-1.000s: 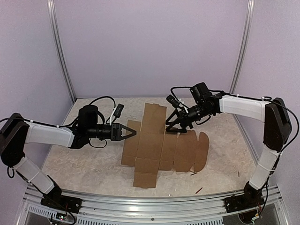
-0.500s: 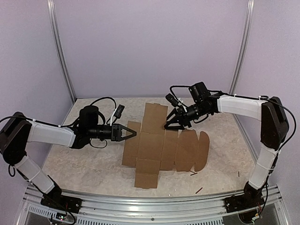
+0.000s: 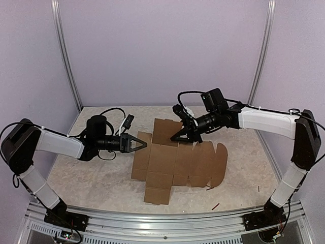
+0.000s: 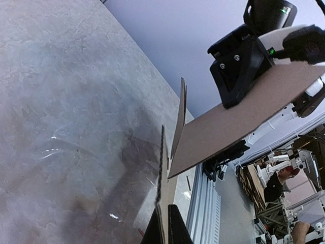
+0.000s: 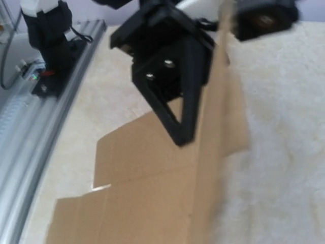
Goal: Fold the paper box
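Note:
The paper box (image 3: 167,162) is a flat brown die-cut sheet in the middle of the table. My left gripper (image 3: 145,144) is shut on the edge of its left flap, and the thin cardboard edge (image 4: 162,152) runs up from between the fingertips (image 4: 163,233). My right gripper (image 3: 178,138) is at the far panel (image 3: 166,130), which is tilted up off the table. Black parts of that gripper show above the raised panel (image 4: 244,117). The right wrist view shows blurred cardboard (image 5: 147,198) and the left gripper (image 5: 182,138), while the right gripper's own fingers are hidden.
Small dark stick scraps (image 3: 215,206) (image 3: 209,188) lie near the front right of the sheet. An aluminium rail (image 3: 162,223) runs along the near edge. Purple walls with metal posts (image 3: 68,66) close in the back and sides.
The right gripper moved left onto the far panel and its jaws narrowed. That panel went from lying flat to tilted up. The left gripper stayed shut on the left flap.

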Tool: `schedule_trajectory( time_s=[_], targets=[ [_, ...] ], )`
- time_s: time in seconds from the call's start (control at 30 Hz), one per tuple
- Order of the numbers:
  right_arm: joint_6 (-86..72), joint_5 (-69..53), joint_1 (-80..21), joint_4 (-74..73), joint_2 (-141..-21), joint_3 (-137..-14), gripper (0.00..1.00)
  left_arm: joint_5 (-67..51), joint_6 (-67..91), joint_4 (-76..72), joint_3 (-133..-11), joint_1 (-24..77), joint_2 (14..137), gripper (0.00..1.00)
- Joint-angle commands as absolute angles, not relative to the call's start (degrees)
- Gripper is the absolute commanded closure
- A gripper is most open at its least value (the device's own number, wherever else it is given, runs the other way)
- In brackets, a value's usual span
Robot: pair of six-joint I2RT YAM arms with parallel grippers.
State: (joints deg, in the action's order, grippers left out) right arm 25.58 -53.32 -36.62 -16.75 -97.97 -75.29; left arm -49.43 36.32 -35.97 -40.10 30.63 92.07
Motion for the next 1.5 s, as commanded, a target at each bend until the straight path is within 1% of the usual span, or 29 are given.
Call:
schedule_trajectory(
  time_s=[0.0,0.07,0.23,0.4,0.67,0.7,0.87,1.03,1.17,1.27,1.3,1.37,1.47],
  targets=[
    [29.23,-41.54,-40.5,-11.4,-93.76,-71.34,0.8,-50.95,39.01,-38.83,-40.19,29.66,93.55,1.0],
    [29.75,-38.46,-41.22,-11.07,-93.68,-71.27,0.86,-50.73,39.76,-39.06,-40.1,29.24,93.75,1.0],
    [32.41,-31.86,-42.88,-10.07,-93.59,-69.51,0.91,-50.67,42.52,-39.86,-39.9,27.69,95.18,1.0],
    [33.11,-23.56,-44.73,-6.58,-94.07,-67.13,1.0,-52.24,45.9,-42.05,-40.57,27.33,98.2,1.0],
    [36.02,-19.49,-46.22,-5.36,-94.6,-64.82,1.0,-52.0,52.58,-43.79,-41.07,26.28,102.51,1.0],
    [37.29,-18.58,-47.06,-5.28,-94.64,-64.12,0.98,-52.01,53.82,-44.81,-40.84,26.08,103.36,1.0],
    [43.78,-14.28,-52.76,-7.11,-95.84,-61.22,0.79,-50.46,56.55,-46.3,-40.56,25.29,106.87,1.0],
    [44.84,-14.75,-55.31,-8.59,-98.59,-60.43,0.58,-49.37,56.34,-45.83,-40.73,24.87,109.8,1.0],
    [44.07,-15.84,-55.63,-10.76,-102.39,-62.74,0.49,-49.42,56.13,-45.97,-41.12,24.81,112.39,1.0],
    [44.27,-16.78,-55.64,-13.24,-105.72,-65.07,0.45,-49.42,55.94,-45.66,-41.43,24.63,113.7,0.98],
    [44.29,-16.95,-55.66,-13.74,-106.72,-65.65,0.44,-49.43,55.83,-45.32,-41.6,24.57,114.41,0.97],
    [44.36,-17.54,-55.65,-14.44,-108.42,-66.52,0.42,-49.06,55.84,-44.56,-41.9,24.35,115.2,0.91],
    [44.26,-18.2,-55.64,-14.94,-110.43,-67.29,0.39,-48.49,56.22,-44.69,-41.69,23.89,116.24,0.76]
  ],
)
